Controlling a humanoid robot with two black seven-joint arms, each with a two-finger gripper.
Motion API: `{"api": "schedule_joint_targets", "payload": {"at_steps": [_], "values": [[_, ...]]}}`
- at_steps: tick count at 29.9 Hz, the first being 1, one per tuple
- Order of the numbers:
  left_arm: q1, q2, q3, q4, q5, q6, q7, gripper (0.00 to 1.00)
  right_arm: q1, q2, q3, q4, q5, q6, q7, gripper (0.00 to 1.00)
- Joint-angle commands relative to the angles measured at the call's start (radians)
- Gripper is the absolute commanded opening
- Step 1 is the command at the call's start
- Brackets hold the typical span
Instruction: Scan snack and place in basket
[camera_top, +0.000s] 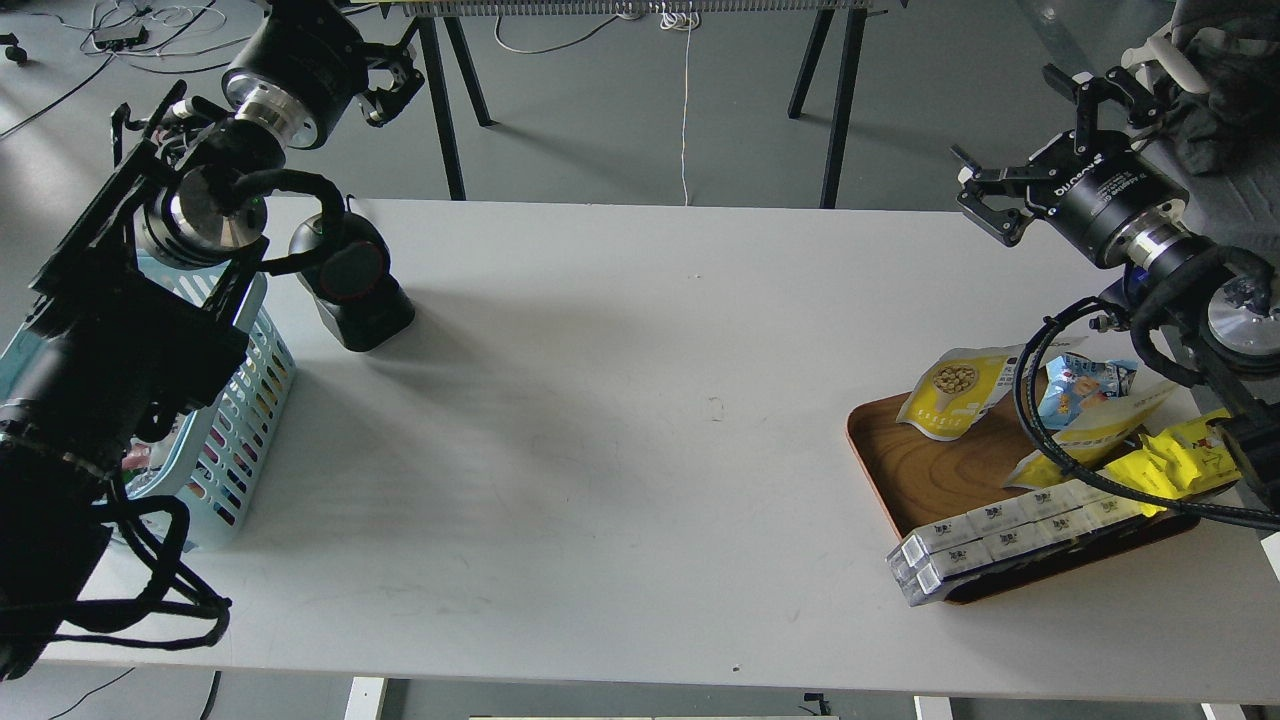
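Observation:
The snack (953, 390), a yellow pouch with a round picture of nuts, lies on the far left corner of the brown wooden tray (900, 470) at the right. The light blue basket (240, 400) stands at the table's left edge, partly hidden by my left arm. My left gripper (392, 75) is open and empty, raised beyond the table's far left corner. My right gripper (1025, 140) is open and empty, raised above the table's far right side, behind and above the snack.
A black scanner with a red ring (350, 285) stands on the table beside the basket. The tray also holds a small blue packet (1085, 385), a bright yellow wrapper (1175, 465) and white boxes (1010, 535). Black table legs (835, 110) stand behind.

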Motion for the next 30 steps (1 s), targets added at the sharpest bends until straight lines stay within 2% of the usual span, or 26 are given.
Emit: {"api": "schedule_joint_targets", "payload": {"at_steps": [1,10,14,17,21,27,30], "values": [[-0.006,0.002,0.003,-0.002,0.000,-0.002,0.006,1.00,0.047,-0.013,-0.072,-0.023,-0.002,0.004,-0.001,0.99],[-0.008,0.040,-0.001,-0.026,0.003,-0.030,0.004,1.00,0.367,-0.125,-0.559,-0.056,0.006,0.004,0.002,0.99],[-0.008,0.051,-0.003,-0.026,0.003,-0.036,0.001,1.00,0.495,-0.177,-0.722,-0.047,0.013,0.002,0.002,0.99],[-0.008,0.063,-0.008,-0.026,0.003,-0.073,-0.002,1.00,0.600,-0.182,-0.842,-0.037,0.009,0.007,0.004,0.99],[-0.006,0.074,-0.018,-0.026,0.003,-0.087,-0.028,1.00,0.723,-0.182,-0.974,0.012,0.003,0.008,0.002,0.99],[0.001,0.077,-0.018,-0.025,0.003,-0.087,-0.030,1.00,0.913,-0.183,-1.156,0.106,0.004,-0.010,-0.004,0.99],[0.001,0.080,-0.020,-0.025,0.003,-0.088,-0.031,1.00,1.033,-0.217,-1.323,0.206,-0.002,-0.018,-0.021,0.99]]}}
